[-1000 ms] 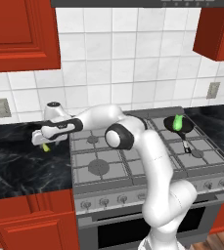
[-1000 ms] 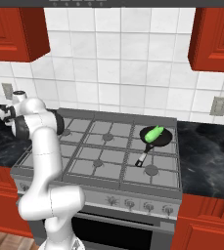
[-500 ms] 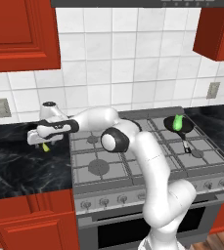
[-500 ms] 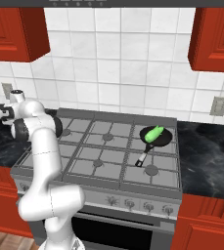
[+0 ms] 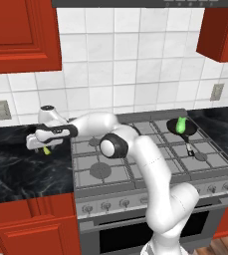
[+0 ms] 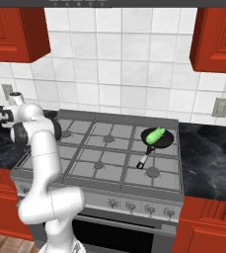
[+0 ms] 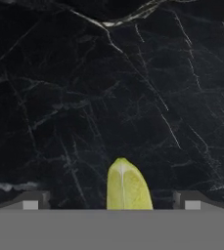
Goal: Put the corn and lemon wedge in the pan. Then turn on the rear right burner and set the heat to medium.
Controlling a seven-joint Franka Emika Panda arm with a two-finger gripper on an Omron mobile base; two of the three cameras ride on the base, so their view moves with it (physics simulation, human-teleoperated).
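Observation:
The lemon wedge (image 7: pixel 127 185) lies on the black marble counter left of the stove, yellow-green and pointed. My gripper (image 7: pixel 111 202) hangs open just above it, one fingertip on each side and neither touching it. In the left base view the gripper (image 5: pixel 40 145) is low over the counter with the lemon wedge (image 5: pixel 46 150) under it. The green corn (image 6: pixel 156 133) rests in the black pan (image 6: pixel 165 142), which sits on the stove's rear right burner and covers it. In the left base view, the pan (image 5: pixel 174 129) holds the corn (image 5: pixel 180 123).
The arm stretches left across the grey stove grates (image 5: pixel 110 164). A row of knobs (image 6: pixel 134 206) lines the stove front. A wall outlet (image 5: pixel 2 109) sits behind the left counter. Red cabinets hang above on both sides.
The hand has moved a little left and down toward the counter, closer over the lemon wedge. The pan and corn have not moved.

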